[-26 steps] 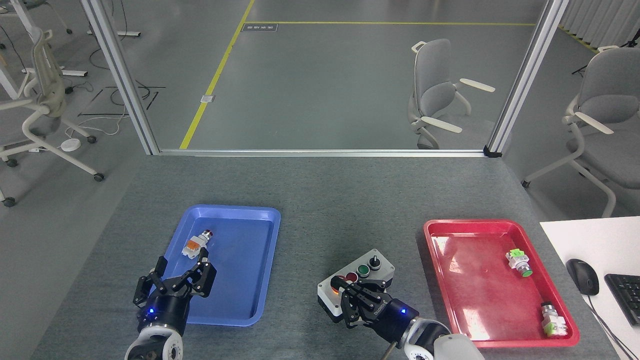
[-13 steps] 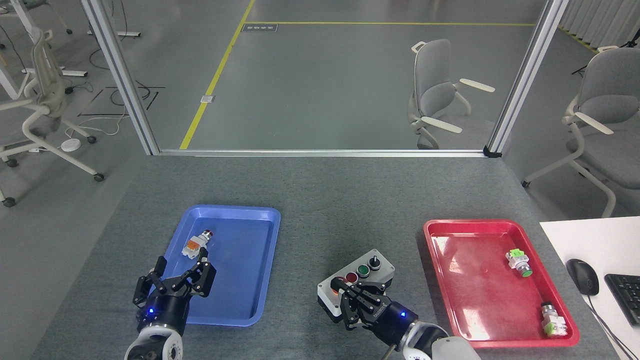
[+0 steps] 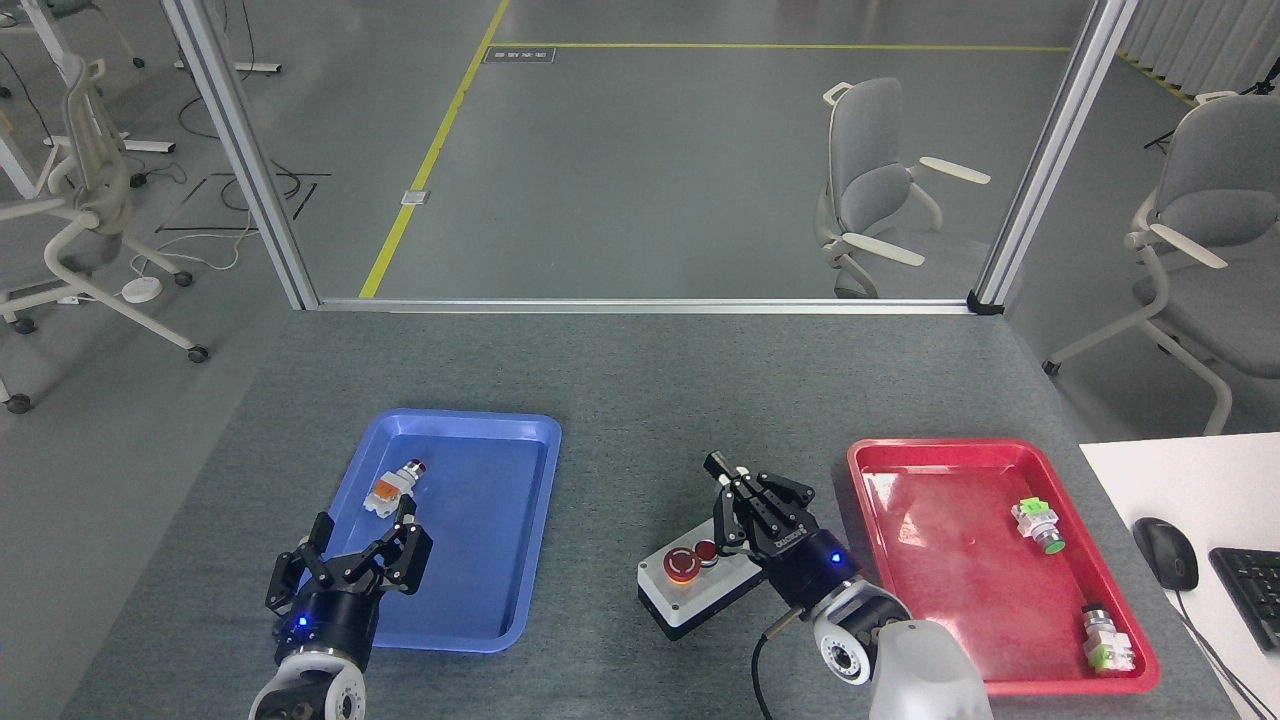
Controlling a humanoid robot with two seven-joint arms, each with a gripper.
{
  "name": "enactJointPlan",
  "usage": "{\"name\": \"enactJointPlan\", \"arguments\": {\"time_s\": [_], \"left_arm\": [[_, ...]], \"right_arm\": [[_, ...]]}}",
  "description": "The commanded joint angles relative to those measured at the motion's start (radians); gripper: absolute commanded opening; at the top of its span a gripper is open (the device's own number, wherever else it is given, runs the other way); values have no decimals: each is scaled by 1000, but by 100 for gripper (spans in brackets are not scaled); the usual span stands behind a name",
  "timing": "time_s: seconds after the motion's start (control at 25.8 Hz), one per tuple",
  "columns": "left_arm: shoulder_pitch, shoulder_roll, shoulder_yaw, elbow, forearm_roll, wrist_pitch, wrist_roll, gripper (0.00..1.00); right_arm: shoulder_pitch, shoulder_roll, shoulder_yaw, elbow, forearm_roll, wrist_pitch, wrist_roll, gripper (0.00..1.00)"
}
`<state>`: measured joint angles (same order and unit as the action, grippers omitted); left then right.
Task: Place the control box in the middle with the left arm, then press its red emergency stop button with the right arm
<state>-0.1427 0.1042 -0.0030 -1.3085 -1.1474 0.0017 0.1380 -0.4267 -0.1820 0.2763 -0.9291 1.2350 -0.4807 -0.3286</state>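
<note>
From my console, the control box (image 3: 700, 590) sat on the grey table (image 3: 640, 400) between the blue tray (image 3: 530, 520) and the red tray (image 3: 1000, 660), roughly in the middle, so I judged the placing step finished. My left gripper (image 3: 350, 560) hung over the near corner of the blue tray, fingers spread wide and carrying nothing. My right gripper (image 3: 755, 500) stood above the far end of the box, hiding the knob and green button there; its fingers looked drawn close together and empty, though from this angle I could not be sure how tight. The big red emergency stop button (image 3: 680, 564) showed clear at the near end (nothing touching it), and whether it sat pressed I could not tell. If it was not, the press was what remained.
</note>
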Motion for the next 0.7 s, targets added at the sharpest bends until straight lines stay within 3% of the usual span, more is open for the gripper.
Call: {"name": "enactJointPlan", "arguments": {"time_s": [0.0,0.04,0.08,0.12,0.35,0.5,0.66], "left_arm": [[0,0,0,0,0,0,0,99],[0,0,0,0,0,0,0,99],[0,-1,0,0,0,0,0,99],[0,0,0,0,0,0,0,99],[0,0,0,0,0,0,2,99],[0,-1,0,0,0,0,0,99],[0,0,0,0,0,0,0,99]], "right_arm": [[-6,-5,-58,-51,-5,94,-30,37],[-6,-11,-86,-66,-5,114,-32,55],[-4,-16,-120,-83,-5,132,-33,88],[-3,-25,-157,-99,-5,148,-35,99],[20,-76,-293,-109,-6,208,-33,99],[62,-79,-347,-126,-5,280,-30,99],[129,-76,-362,-204,-3,379,-26,99]]}}
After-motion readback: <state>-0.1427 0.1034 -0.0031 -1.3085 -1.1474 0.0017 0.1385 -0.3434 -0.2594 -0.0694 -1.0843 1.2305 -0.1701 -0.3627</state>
